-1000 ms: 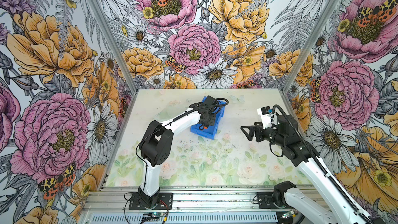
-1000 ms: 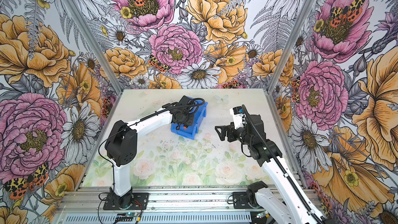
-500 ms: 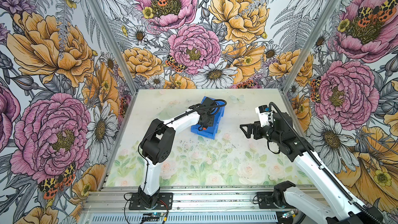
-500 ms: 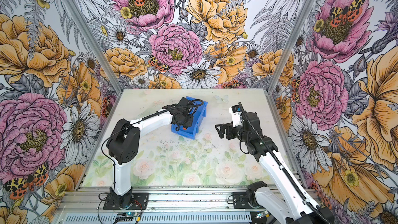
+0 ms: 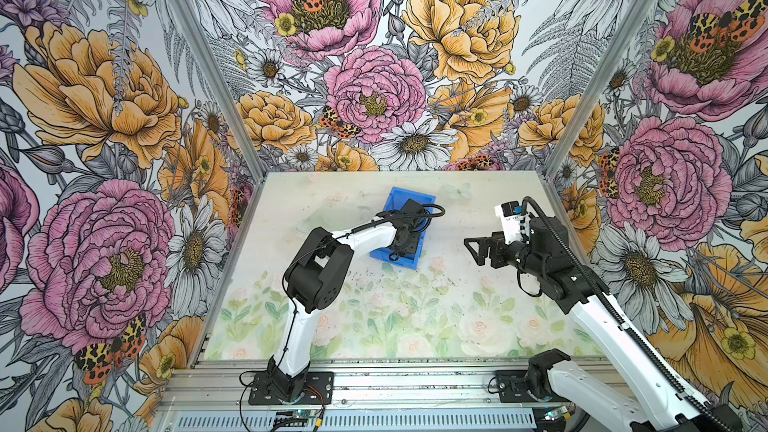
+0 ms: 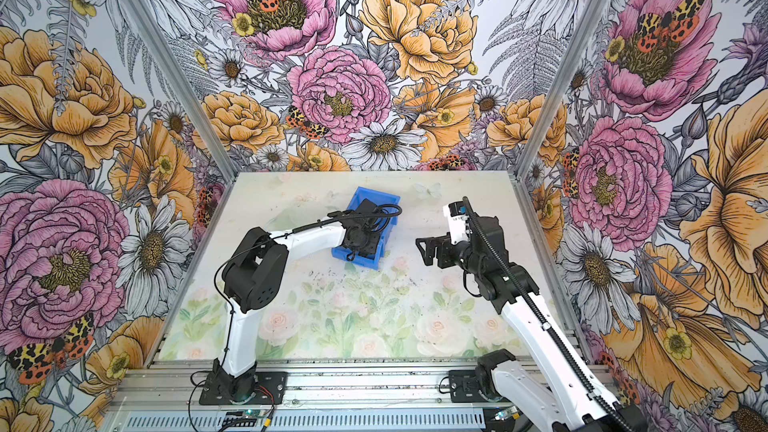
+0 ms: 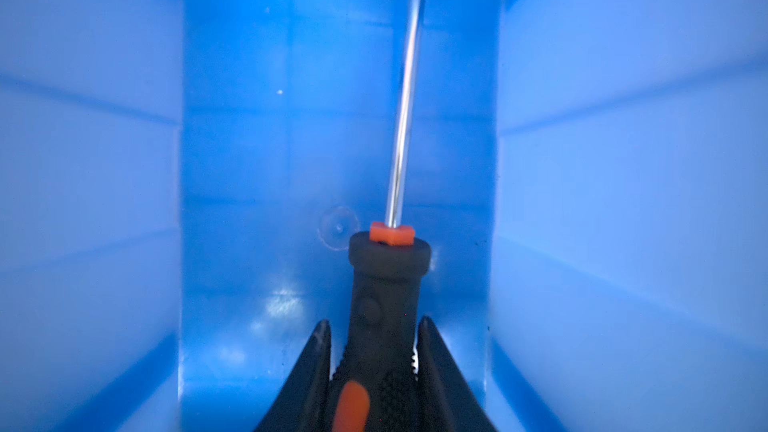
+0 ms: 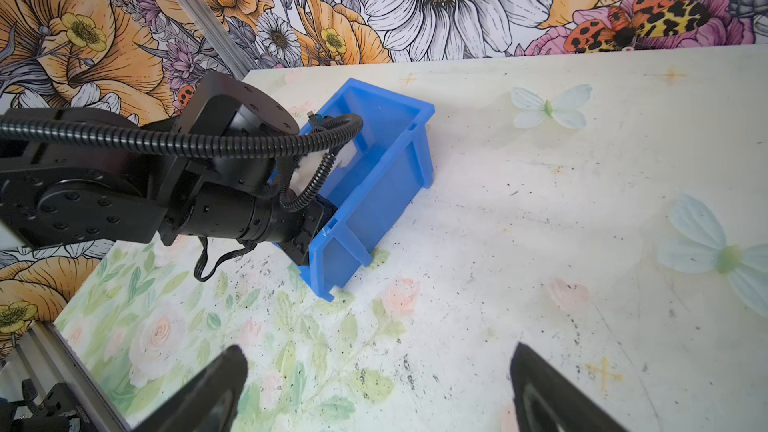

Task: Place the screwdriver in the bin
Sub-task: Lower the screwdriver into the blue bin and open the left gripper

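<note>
Clamps with the left claw [image 7: 374, 324] on the black handle of the screwdriver [image 7: 388, 268], well down between the walls of the bin [image 7: 104, 160], with the thin shaft pointing at the end wall. Cannot tell whether touching the floor of the bin yet. Holds the right claw [image 8: 378, 351] spread apart and empty, above bare table [image 5: 415, 305] toward the right edge. Finds the bin [image 5: 409, 197] behind the table's middle, nearer the back edge.

Judging by looks: light, rigid, hard to damage. Rubbery ribbed handle easy to pinch; smooth steel shaft likely to slip and roll. Best taken at the handle, as now, close to the balance point. Should drop harmlessly once let go this low.

Compared with a second ago: left elbow drawn slightly in toward the bin, wrist sunk a little lower into it. Bin unmoved. Right claw hardly shifted.
</note>
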You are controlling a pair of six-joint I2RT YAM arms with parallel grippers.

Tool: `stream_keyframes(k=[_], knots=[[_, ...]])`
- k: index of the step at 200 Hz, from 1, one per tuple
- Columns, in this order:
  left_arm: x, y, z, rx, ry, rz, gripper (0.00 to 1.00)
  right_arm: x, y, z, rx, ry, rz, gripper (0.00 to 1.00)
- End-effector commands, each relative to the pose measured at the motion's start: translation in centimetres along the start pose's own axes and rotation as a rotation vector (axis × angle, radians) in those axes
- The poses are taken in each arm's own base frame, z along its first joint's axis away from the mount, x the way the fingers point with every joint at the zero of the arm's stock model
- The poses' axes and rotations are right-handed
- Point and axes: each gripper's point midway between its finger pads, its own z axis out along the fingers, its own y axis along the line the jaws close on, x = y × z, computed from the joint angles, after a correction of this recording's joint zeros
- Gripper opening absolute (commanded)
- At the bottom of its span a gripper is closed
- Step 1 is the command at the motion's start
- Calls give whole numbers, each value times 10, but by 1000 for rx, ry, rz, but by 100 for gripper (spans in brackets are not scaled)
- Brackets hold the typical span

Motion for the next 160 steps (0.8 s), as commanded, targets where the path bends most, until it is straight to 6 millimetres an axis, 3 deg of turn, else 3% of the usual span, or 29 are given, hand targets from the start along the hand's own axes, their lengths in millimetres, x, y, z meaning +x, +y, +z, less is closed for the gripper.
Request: stream_keyframes(k=[1, 23, 61, 90, 126, 160], knots=[[-2, 1, 4, -14, -32, -28, 2, -12, 4, -5, -2, -45, -13, 100], [-1, -1, 3, -10, -39, -31, 11, -12, 4, -6, -2, -49, -12, 99], [-6, -6, -3, 6, -59, -33, 17, -12, 4, -7, -1, -52, -8, 100], [-12, -7, -12, 16, -80, -35, 31, -14, 5, -9, 0, -60, -9, 99], [-28, -9, -35, 32, -134, -42, 50, -18, 5, -12, 8, -77, -11, 100], [-40, -9, -64, 57, -187, -52, 54, -22, 5, -15, 12, -89, -9, 100]])
